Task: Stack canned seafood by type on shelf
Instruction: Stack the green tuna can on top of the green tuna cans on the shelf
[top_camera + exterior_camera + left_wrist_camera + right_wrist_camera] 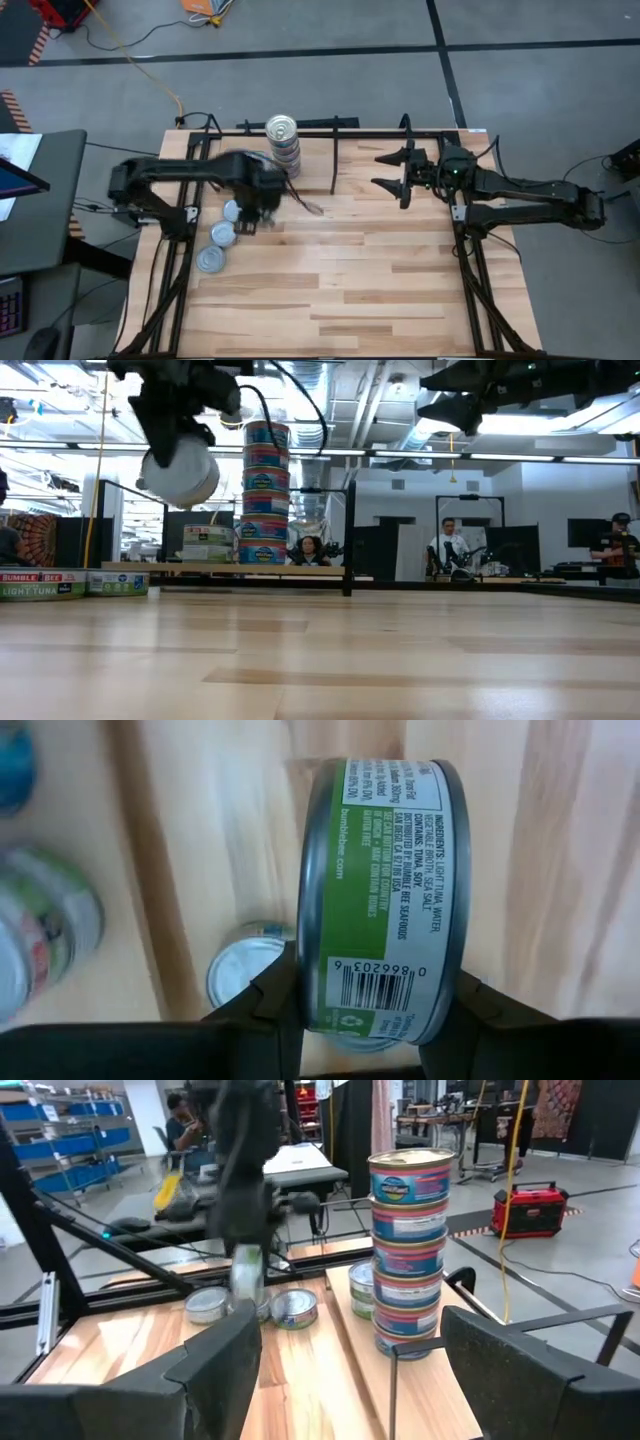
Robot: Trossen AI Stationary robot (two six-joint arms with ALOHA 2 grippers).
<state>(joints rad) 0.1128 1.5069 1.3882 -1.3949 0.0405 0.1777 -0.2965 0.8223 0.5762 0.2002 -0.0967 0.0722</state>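
Your left gripper [372, 1005] is pinching a green-labelled tin [380, 900] on edge, lifted above the counter [360, 280] just beside the tall stack of tins [284, 146] on the shelf [360, 165]. Three loose tins [222, 235] lie below it by the counter's left edge. Your right gripper [392, 172] hangs spread wide and empty over the counter, to the right of the shelf.

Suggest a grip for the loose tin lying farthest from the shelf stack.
I'd come straight down from above and pinch the side wall of the farthest tin across its diameter: it lies flat, lid up. Put the fingers on the sides away from the neighbouring tin, which sits close. The left gripper holds a green-label tin by its lid and base instead.
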